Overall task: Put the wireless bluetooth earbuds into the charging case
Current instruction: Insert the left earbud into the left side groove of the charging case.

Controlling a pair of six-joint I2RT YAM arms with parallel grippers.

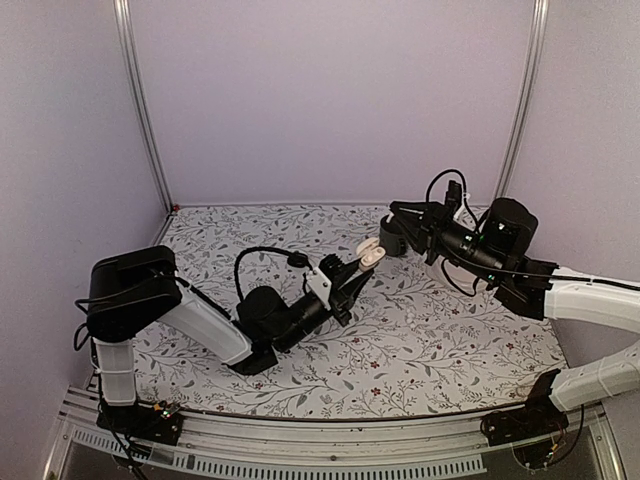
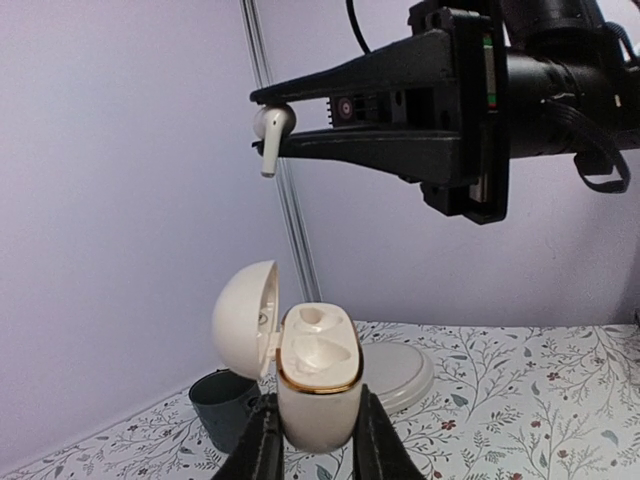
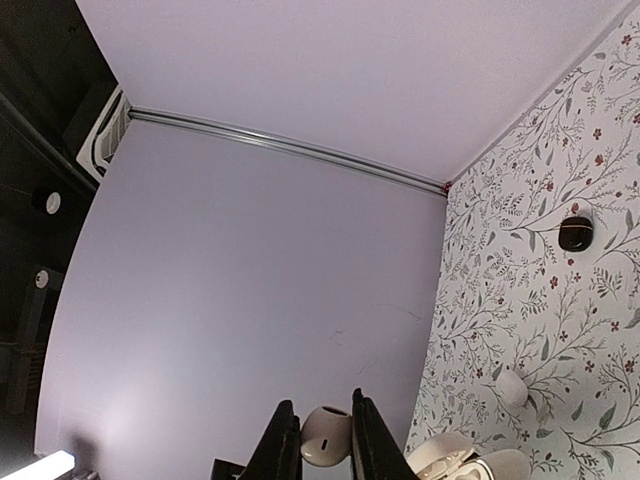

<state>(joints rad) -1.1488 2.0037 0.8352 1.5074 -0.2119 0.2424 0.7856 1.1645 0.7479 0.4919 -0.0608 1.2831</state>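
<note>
1. Charging case [image 2: 318, 385]: 1. The lid is swung open and both wells look empty. The left gripper [image 2: 315, 438] pinches its lower body and holds it upright above the table [image 1: 450, 360], nearer the far edge and about midway between the side edges.
2. Earbud [image 2: 270, 128]: 1 certain. The right gripper [image 3: 325, 440] nips its head with the stem hanging down, above the case on the lid side and clear of it. A small white piece [image 3: 512, 388] lying on the table may be a second earbud; it is too small to confirm.
3. Bystanders: grey cup [image 2: 222, 405], 1; white round dish [image 2: 405, 375], 1. Both sit behind the case.
4. Hazards, as judged:
   - The rounded head could twist or slip in so narrow a grip.
   - A stem off line with its well would catch on the rim.
   - The open lid lies near the descent path and could be struck.
   - Downward pressure might tip the case between the left fingers.
</note>
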